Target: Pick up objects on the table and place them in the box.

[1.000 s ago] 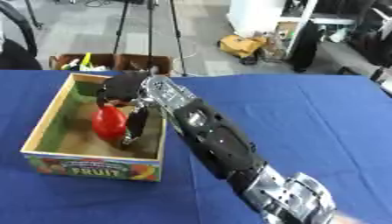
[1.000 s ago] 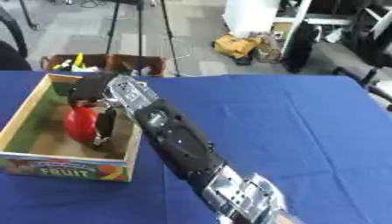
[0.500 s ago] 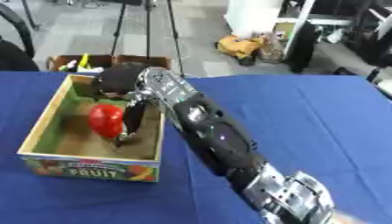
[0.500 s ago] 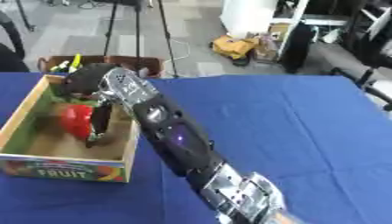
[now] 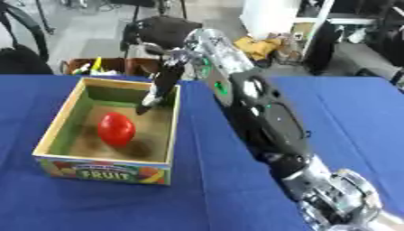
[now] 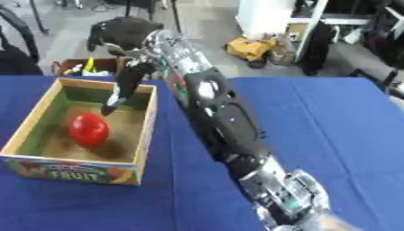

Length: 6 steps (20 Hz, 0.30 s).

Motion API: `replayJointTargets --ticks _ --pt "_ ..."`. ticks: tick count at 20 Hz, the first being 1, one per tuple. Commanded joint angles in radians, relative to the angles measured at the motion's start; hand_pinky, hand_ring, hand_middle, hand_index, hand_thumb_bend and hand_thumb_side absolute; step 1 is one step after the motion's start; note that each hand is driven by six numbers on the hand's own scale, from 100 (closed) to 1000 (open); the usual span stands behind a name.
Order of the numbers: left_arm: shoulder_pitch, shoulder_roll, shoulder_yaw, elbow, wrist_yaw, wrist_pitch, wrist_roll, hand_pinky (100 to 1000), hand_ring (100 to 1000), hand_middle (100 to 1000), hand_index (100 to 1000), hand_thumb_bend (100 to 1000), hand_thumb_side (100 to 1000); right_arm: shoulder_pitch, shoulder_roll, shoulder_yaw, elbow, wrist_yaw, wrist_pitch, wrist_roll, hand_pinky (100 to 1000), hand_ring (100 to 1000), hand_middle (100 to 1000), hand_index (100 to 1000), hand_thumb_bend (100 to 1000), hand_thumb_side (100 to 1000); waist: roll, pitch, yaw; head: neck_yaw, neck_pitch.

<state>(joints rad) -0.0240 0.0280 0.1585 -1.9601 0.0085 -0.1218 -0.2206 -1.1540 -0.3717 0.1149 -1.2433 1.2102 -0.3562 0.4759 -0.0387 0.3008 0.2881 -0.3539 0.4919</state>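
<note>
Blue cloth covers the worktop (image 5: 94,198), with a workshop floor and tripod legs beyond its far edge. We find a shallow cardboard box with green inner walls and a "FRUIT" label (image 5: 103,170) at the left. One round red fruit, apple-like, (image 5: 116,128) rests on the box floor, apart from the walls. We note the right hand (image 5: 162,88) hanging above the box's far right corner, open and nearly level, holding nothing and clear of the fruit. We judge this placement complete, the hand raised so as not to disturb the fruit. No left hand shows.
</note>
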Motion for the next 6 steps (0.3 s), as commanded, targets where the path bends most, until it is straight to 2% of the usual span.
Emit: replayJointTargets --ticks 1,6 --pt "0.004 0.019 0.009 -0.014 0.007 -0.005 0.011 409 344 457 566 100 807 0.004 -0.065 -0.044 -0.084 -0.058 0.03 -0.018 725 858 837 865 845 663 0.012 -0.025 -0.007 0.051 0.008" --pt "0.016 0.017 0.011 -0.01 0.009 -0.015 0.021 409 343 456 566 100 804 0.055 -0.111 -0.109 -0.209 -0.139 0.105 -0.088 706 824 804 859 776 772 0.038 -0.032 -0.041 0.139 0.021"
